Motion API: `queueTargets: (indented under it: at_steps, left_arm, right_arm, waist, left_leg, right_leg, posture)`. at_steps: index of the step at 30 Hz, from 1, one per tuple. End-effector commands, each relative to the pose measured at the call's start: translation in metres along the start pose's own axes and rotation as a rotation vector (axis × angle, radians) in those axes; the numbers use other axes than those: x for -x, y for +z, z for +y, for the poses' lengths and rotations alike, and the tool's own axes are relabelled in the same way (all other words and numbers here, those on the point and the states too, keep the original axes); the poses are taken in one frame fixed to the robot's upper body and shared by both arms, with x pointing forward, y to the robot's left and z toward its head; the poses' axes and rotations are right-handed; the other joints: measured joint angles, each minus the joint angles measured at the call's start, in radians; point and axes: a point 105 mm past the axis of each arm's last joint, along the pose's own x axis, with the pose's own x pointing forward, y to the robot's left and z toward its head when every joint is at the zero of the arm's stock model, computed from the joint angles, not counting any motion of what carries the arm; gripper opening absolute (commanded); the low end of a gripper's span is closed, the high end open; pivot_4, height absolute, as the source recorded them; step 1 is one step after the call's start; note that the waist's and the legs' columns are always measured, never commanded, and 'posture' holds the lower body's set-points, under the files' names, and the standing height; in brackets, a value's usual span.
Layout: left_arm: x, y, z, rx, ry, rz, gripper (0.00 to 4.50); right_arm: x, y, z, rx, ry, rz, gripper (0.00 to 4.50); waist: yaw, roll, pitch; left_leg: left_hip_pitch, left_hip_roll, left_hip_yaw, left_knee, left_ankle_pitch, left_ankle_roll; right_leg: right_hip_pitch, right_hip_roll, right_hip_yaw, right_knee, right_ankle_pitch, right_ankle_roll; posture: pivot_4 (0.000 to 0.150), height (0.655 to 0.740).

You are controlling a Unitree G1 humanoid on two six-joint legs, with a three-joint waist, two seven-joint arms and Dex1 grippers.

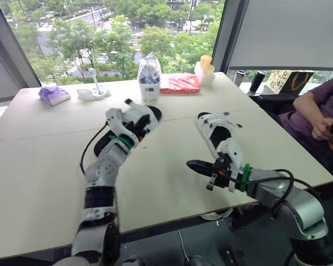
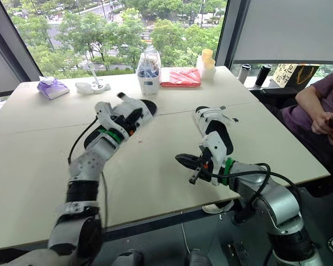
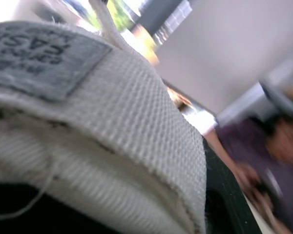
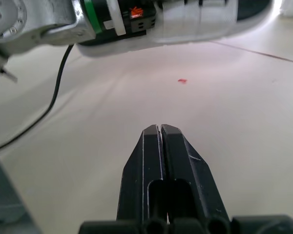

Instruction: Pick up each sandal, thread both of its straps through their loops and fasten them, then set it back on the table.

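The left sandal lies on the counter across the seam between its two pale slabs, toe toward the window. The left gripper is pressed in among its straps and grips one. Up close, a strap is coarse white woven webbing with a thick folded edge, a loose thread and a grey stitched label.

The right sandal lies flat and well apart on the robot's right, a black footbed crossed by white straps, its heel end behind the right arm's wrist. The right gripper hangs just above the counter in front of that heel, pointing toward the robot's left. Its black fingers are clenched tip to tip on nothing.

Between the sandals the smooth matte counter is bare apart from a tiny red speck, and there is wide open room out to the front edge on the left. The right sandal lies nearer the counter's right edge, where a person in a purple sleeve sits close by.

Along the far edge by the window are a purple pouch, a clear bag and a red packet.
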Motion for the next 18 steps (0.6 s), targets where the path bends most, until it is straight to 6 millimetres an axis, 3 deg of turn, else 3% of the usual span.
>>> queueTargets:
  at_steps: [1,7,10,16,18]
  left_arm:
    - [-0.012,0.007,0.01,-0.012,0.161,-0.172,0.42]
    - [-0.013,-0.012,0.043,-0.016,0.384,-0.171,0.42]
    - [-0.011,-0.013,0.054,-0.021,0.425,-0.163,1.46]
    - [-0.007,-0.019,0.055,-0.067,0.411,-0.149,4.27]
    - [-0.004,-0.026,0.052,-0.121,0.362,-0.107,4.4]
  right_arm:
    - [-0.006,0.013,-0.004,0.052,-0.008,-0.049,0.0]
    - [-0.013,0.011,0.002,0.079,0.036,-0.035,0.0]
    - [-0.013,0.009,0.003,0.084,0.039,-0.028,0.0]
    - [-0.012,0.005,0.006,0.086,0.047,-0.017,0.0]
    - [-0.011,0.004,0.006,0.086,0.05,-0.013,0.0]
  waist:
    - [0.001,0.0,0.0]
    - [-0.002,0.0,0.0]
    - [-0.001,0.0,0.0]
    - [-0.003,0.0,0.0]
    - [-0.006,0.001,-0.001]
  left_leg:
    - [0.0,0.0,0.0,-0.001,0.0,0.0]
    - [-0.001,0.0,0.0,-0.002,-0.001,0.001]
    - [-0.001,0.0,0.0,-0.002,-0.001,0.001]
    - [0.0,0.0,0.0,0.0,0.0,0.0]
    - [0.002,0.0,0.0,-0.001,0.0,0.0]
  right_leg:
    - [0.0,0.0,0.0,0.0,0.0,0.0]
    - [0.0,0.0,0.0,-0.002,0.001,0.005]
    - [-0.001,0.0,-0.001,-0.001,0.001,0.006]
    - [0.0,0.0,0.0,0.001,0.001,0.005]
    - [0.001,0.0,0.0,0.001,0.001,0.005]
  posture:
    - [0.15,0.74]
    - [0.15,0.74]
    - [0.15,0.74]
    - [0.15,0.74]
    - [0.15,0.74]
